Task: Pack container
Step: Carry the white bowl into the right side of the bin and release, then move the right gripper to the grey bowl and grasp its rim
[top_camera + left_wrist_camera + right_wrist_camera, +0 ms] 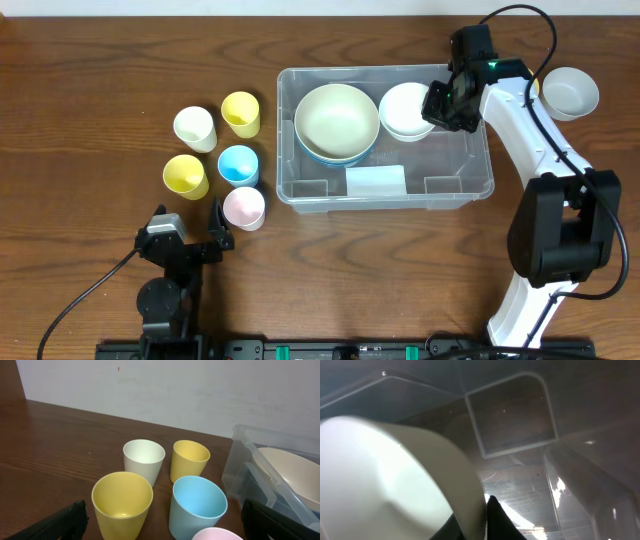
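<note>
Upper right, the right gripper (pixel 440 104) straddles a white bowl's (pixel 403 108) rim inside the clear container (pixel 455 165) at centre frame, though whether it pinches cannot be told; lower left, the left gripper (pixel 188 220) stands spread wide beside pastel cups (pixel 239 163)

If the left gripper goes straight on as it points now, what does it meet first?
Probably the pink cup, nearest and slightly right of centre; dead centre lies the right edge of the white cup. Depth unclear.
</note>
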`<state>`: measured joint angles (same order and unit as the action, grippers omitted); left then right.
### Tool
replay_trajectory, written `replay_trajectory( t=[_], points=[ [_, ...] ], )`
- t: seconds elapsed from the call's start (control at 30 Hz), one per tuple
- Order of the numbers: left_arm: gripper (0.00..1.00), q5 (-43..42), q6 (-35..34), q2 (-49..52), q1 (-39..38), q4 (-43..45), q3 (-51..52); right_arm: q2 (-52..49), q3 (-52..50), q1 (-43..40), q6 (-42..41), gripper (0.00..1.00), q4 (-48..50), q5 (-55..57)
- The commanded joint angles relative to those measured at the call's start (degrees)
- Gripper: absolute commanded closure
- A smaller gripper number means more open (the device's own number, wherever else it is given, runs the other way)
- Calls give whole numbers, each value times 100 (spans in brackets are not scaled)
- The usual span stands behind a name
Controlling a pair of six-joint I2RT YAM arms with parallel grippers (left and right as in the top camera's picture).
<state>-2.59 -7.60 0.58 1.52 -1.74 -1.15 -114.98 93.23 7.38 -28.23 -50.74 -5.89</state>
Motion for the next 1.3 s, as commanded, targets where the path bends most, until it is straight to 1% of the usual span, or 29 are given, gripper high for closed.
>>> replay_trajectory(
  t=[0.0, 0.1, 0.27, 0.63, 0.7, 0.8, 0.83, 0.87, 0.93, 0.97, 1.03, 1.07, 1.17, 1.27],
  points=[
    [2, 116, 48, -35, 39, -229, 92, -83, -15, 15, 0, 87, 13, 55],
    [2, 116, 48, -35, 39, -229, 92, -103, -15, 15, 0, 87, 13, 52],
    [2, 116, 48, -35, 39, -229, 92, -118, -15, 15, 0, 78, 15, 55],
    [2, 116, 48, -35, 39, -229, 92, -101, 0, 13, 50, 71, 160, 57],
    [2, 116, 48, -35, 39, -229, 92, -63, 116, 13, 229, 68, 175, 55],
    [2, 116, 48, -35, 39, -229, 92, 68, 542, 2, 411, 64, -90, 59],
    [2, 116, 48, -35, 39, -229, 92, 118, 721, -9, 470, 62, -192, 66],
    [2, 116, 48, -35, 39, -229, 92, 184, 960, -26, 525, 55, -317, 76],
    [2, 116, 48, -35, 39, -229, 92, 299, 1388, -74, 651, 27, -487, 109],
    [2, 114, 48, -35, 39, -229, 92, 358, 1639, -118, 723, 15, -557, 157],
    [2, 116, 48, -35, 39, -229, 92, 472, 2122, -243, 772, 2, -704, 426],
    [2, 116, 48, -35, 39, -229, 92, 507, 2352, -330, 772, 1, -793, 643],
    [2, 116, 48, -35, 39, -229, 92, 560, 2857, -658, 516, 1, -1043, 1390],
    [2, 116, 48, -35, 39, -229, 92, 553, 2962, -1213, 48, 1, -1082, 1982]
  ],
)
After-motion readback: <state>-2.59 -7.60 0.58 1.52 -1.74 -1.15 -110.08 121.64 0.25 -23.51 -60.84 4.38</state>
